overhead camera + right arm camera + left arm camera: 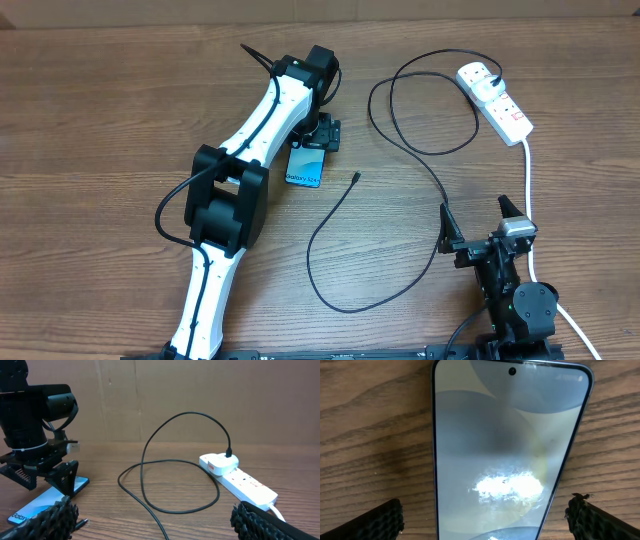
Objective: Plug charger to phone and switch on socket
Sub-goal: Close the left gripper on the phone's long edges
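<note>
Seen from overhead, the left arm starts at the table's (90, 110) 7 o'clock edge and runs up towards 1 o'clock. It folds at a black elbow and turns its wrist back down. The left gripper (313, 143) points at the tabletop over the 12 o'clock end of the phone (305, 167). The phone lies flat near the middle of the table, screen up, with its dark lettering at the 6 o'clock end. In the left wrist view its fingers (375, 522) are spread apart, one on each side of the phone. Bare wood shows between each pad and the phone's edges, so nothing is gripped.

The right arm sits folded low at 5 o'clock, well clear of the phone. The right gripper (473, 205) faces 12 o'clock with its jaws wide apart and nothing between them.

The socket (497, 100) lies at 2 o'clock on the table, slanted, with red marks on its top face. Its white cord (529, 200) runs down towards 6 o'clock past the right gripper.

The charger (192, 413) is already plugged in at the strip's 11 o'clock end. From there the cable arches up, makes a loose loop at 9 o'clock of the strip, passes just beside the right gripper's left finger, and sweeps round in a wide curve. Its connector tip (357, 178) lies free on the wood at 3 o'clock of the phone, near it but not touching.
</note>
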`<move>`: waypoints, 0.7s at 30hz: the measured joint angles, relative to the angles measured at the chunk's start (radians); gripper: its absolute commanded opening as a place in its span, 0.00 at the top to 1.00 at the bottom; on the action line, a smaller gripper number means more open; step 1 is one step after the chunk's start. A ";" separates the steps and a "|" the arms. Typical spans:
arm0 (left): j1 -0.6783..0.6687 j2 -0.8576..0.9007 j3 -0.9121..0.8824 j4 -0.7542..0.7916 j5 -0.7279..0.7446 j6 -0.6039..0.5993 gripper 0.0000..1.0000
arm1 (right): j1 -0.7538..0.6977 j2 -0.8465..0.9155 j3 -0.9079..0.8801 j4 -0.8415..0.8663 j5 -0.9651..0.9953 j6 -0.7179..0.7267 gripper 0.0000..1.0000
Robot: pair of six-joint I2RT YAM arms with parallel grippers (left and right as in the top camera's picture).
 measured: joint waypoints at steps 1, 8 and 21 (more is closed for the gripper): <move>0.000 0.000 -0.002 0.001 0.000 0.000 0.00 | 0.000 0.000 0.000 0.000 0.000 0.000 0.00; 0.000 0.000 -0.054 0.043 0.008 0.000 0.00 | 0.000 0.000 0.000 0.000 0.000 0.000 0.00; 0.000 0.000 -0.071 0.063 0.035 0.016 0.00 | 0.000 0.000 0.000 0.000 0.000 0.000 0.00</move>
